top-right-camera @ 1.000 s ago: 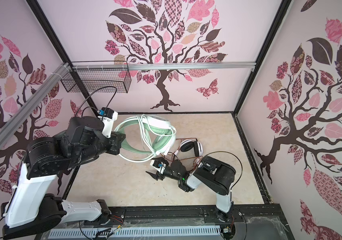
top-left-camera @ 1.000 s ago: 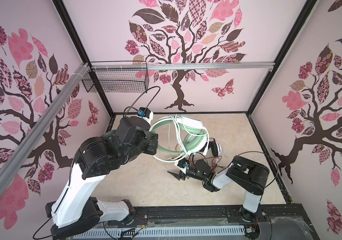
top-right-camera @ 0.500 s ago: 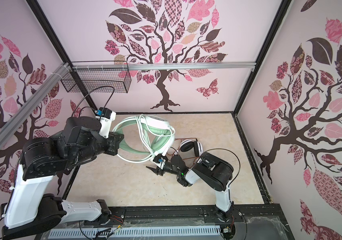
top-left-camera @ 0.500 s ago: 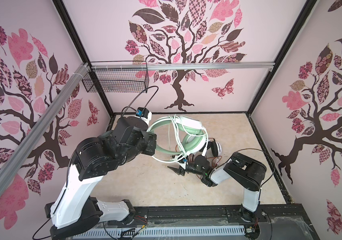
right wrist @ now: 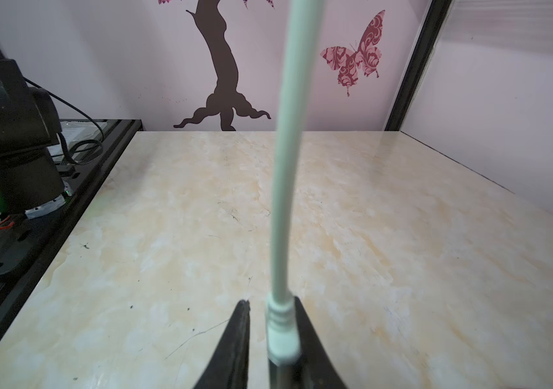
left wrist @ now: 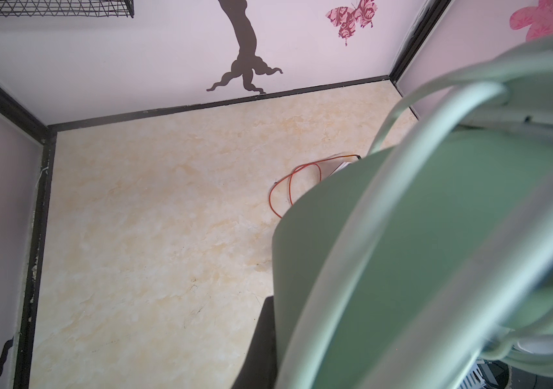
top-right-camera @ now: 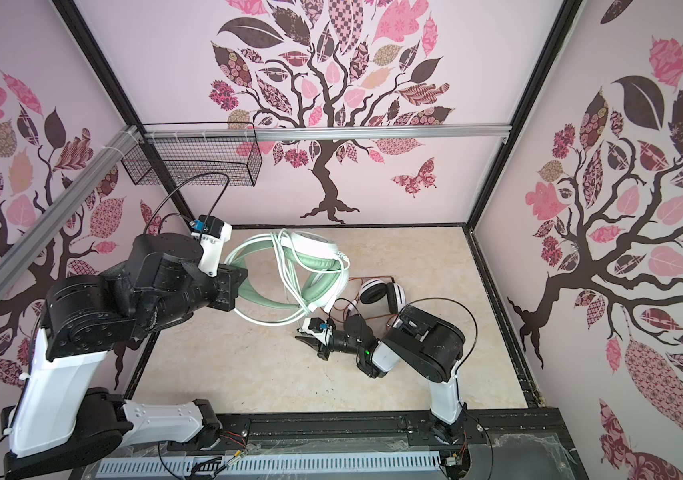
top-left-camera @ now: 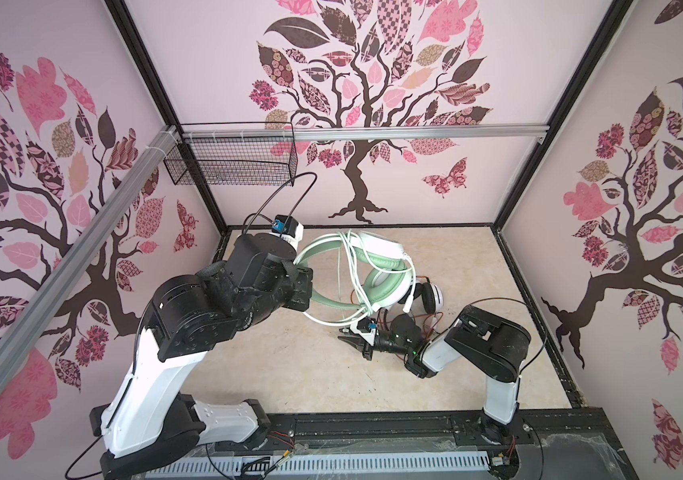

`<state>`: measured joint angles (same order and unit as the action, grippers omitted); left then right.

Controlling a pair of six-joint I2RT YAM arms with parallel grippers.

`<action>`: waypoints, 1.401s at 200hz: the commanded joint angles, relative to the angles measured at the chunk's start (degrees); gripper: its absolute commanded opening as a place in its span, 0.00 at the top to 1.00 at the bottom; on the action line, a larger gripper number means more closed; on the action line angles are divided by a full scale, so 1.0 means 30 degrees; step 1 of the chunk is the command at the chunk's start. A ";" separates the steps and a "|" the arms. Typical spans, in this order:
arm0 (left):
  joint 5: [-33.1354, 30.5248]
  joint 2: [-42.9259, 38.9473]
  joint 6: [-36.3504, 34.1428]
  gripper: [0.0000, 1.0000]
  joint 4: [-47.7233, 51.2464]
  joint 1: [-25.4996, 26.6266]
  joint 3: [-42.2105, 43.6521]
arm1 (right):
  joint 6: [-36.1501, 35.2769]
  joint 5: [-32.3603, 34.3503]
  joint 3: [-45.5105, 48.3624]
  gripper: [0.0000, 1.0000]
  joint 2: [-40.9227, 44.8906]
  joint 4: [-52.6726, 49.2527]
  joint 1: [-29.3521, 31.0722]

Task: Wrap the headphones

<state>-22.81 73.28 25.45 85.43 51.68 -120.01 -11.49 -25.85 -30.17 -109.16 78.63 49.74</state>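
Left gripper (top-left-camera: 306,291) clamped on mint-green plastic over-ear headphones (top-left-camera: 387,284) (stiff band, we judge); right gripper (right wrist: 270,301), lower centre, jaws narrow about limp pale-green cable (right wrist: 285,168) at plug end, grip unconfirmed.

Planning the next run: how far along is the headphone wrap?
Done: several pale cable loops already circle the mint-green headphones, held up by the left pincer. In hand: the cable plug sits between the fingers of the right pincer; a firm grip isn't clear. Remaining: tuck that end, then the white-and-black headphones, on the table with their orange-red cable loose.
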 commanded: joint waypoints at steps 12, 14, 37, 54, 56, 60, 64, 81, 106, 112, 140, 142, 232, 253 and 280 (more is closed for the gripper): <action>0.0003 -0.0192 0.0410 1.00 -0.1648 0.0014 -0.1072 | 0.0844 -0.0522 0.0386 0.83 -0.0093 0.1414 -0.0080; 0.0004 -0.0174 0.0412 1.00 -0.1642 0.0003 -0.1072 | 0.0871 -0.0532 0.0411 0.83 -0.0081 0.1415 -0.0076; -0.0047 -0.0169 0.0415 1.00 -0.1666 0.0000 -0.1072 | 0.1049 -0.0728 0.0511 0.90 0.0059 0.1388 -0.0084; -0.0155 -0.0180 0.0381 1.00 -0.1629 0.0000 -0.1072 | 0.1184 -0.0745 0.0645 0.97 0.0136 0.1409 -0.0067; -0.0218 -0.0171 0.0368 1.00 -0.1630 0.0000 -0.1072 | 0.1226 -0.0749 0.0651 0.97 0.0123 0.1452 -0.0058; -0.0264 -0.0186 0.0349 1.00 -0.1588 0.0000 -0.1093 | 0.1271 -0.0759 0.0721 0.98 0.0146 0.1472 -0.0083; -0.0325 -0.0196 0.0344 1.00 -0.1556 0.0000 -0.1101 | 0.1354 -0.0760 0.0819 0.98 0.0173 0.1525 -0.0084; -0.0820 -0.0225 0.0210 1.00 -0.1469 0.0000 -0.1072 | 0.1766 -0.0860 0.1349 1.00 0.0434 0.1801 -0.0058; -0.1787 -0.0311 -0.0170 1.00 -0.1277 -0.0402 -0.1102 | 0.2573 -0.0923 0.2636 1.00 0.1821 0.1304 0.0002; -0.1881 -0.0336 -0.0293 1.00 -0.1231 -0.0635 -0.1101 | 0.2590 -0.0913 0.2913 1.00 0.2428 0.0479 0.0117; -0.1565 -0.0640 -0.0767 1.00 -0.1407 -0.2289 -0.0601 | 0.0931 0.0225 0.3096 1.00 0.6152 -0.6629 0.1305; -0.1581 -0.0659 -0.0798 1.00 -0.1486 -0.2367 -0.0522 | 0.0724 0.0299 0.3037 1.00 0.6439 -0.7187 0.1398; -0.4702 -0.1077 -0.1691 1.00 -0.1846 -0.2578 0.2473 | -0.1569 0.4399 0.0253 1.00 1.6073 -2.3970 0.4184; -0.5315 -0.1220 -0.1719 1.00 -0.1462 -0.2565 0.3088 | -0.1634 0.6271 -0.1388 1.00 1.6322 -2.6945 0.4755; -0.6298 -0.1325 -0.1717 1.00 -0.0851 -0.2573 0.4040 | -0.1988 0.8993 -0.3196 1.00 1.6558 -3.0016 0.5478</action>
<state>-37.21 70.96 19.22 85.54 44.23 -109.30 -15.79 -8.60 -34.83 -61.10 2.63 64.34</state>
